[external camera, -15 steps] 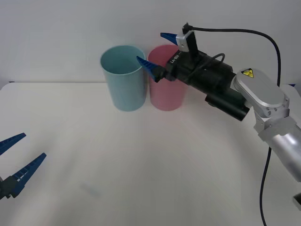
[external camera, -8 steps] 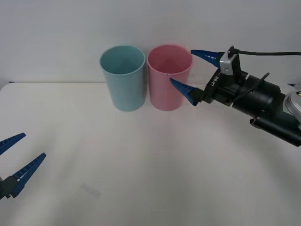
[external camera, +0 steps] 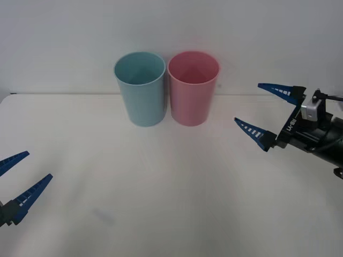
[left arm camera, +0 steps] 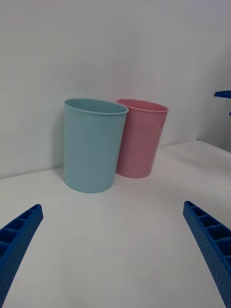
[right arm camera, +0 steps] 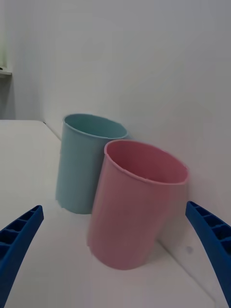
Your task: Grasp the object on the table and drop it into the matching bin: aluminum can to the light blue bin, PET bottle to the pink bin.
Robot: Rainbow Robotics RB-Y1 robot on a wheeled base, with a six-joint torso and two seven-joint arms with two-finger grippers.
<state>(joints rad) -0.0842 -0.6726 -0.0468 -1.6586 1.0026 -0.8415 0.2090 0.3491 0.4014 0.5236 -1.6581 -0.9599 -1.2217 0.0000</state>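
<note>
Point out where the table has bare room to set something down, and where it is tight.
The white table is bare in front of the light blue bin and pink bin, between the left gripper and right gripper, both open. It is crowded only at the back, where the two bins stand nearly touching near the wall.

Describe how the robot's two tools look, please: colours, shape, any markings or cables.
Both tools have two long, pointed, ribbed blue fingers. The right tool sits on a black body with white lettering, carries a small white-grey block on top, and a thin black cable leaves it. The left tool has a dark base at the view's edge.
</note>
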